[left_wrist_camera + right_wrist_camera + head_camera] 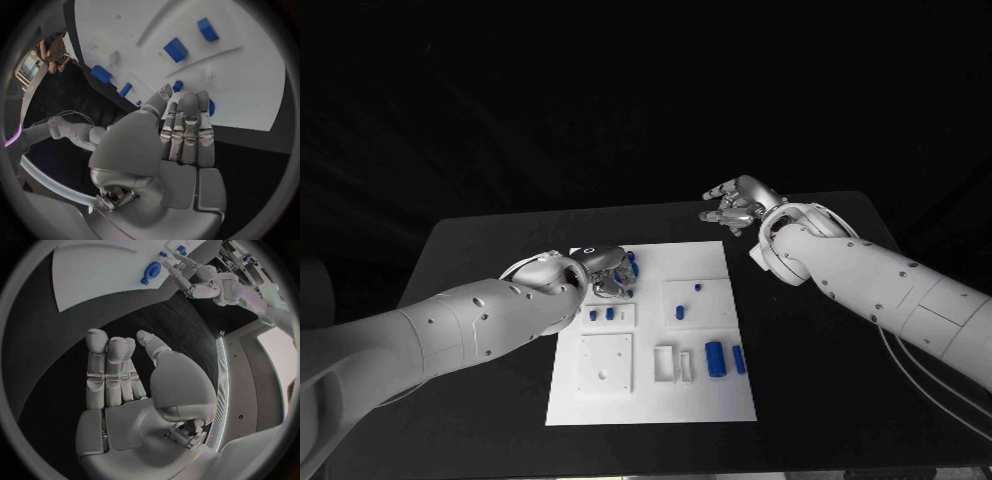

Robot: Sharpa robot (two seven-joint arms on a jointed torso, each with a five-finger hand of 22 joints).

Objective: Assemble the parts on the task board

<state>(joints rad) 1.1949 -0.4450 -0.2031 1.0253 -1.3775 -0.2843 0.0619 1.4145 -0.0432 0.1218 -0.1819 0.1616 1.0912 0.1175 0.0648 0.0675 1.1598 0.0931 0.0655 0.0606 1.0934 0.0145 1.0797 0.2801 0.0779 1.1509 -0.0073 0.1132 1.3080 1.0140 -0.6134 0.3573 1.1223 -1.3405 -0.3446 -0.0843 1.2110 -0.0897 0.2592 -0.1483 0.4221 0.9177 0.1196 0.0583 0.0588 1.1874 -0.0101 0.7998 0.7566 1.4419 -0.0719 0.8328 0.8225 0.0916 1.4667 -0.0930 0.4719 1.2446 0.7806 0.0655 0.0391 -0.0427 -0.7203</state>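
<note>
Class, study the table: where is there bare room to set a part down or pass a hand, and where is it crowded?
Free: the black table far-left of the task board, and the near strip in front of it. Crowded: the board's far-left corner under the left hand, and the blue parts near its right edge. The right hand hangs over the far-right table.

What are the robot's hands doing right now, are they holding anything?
Left hand: over the board's far left corner by a blue part; a grip cannot be told.
Right hand: open, holding nothing, off the board.
</note>
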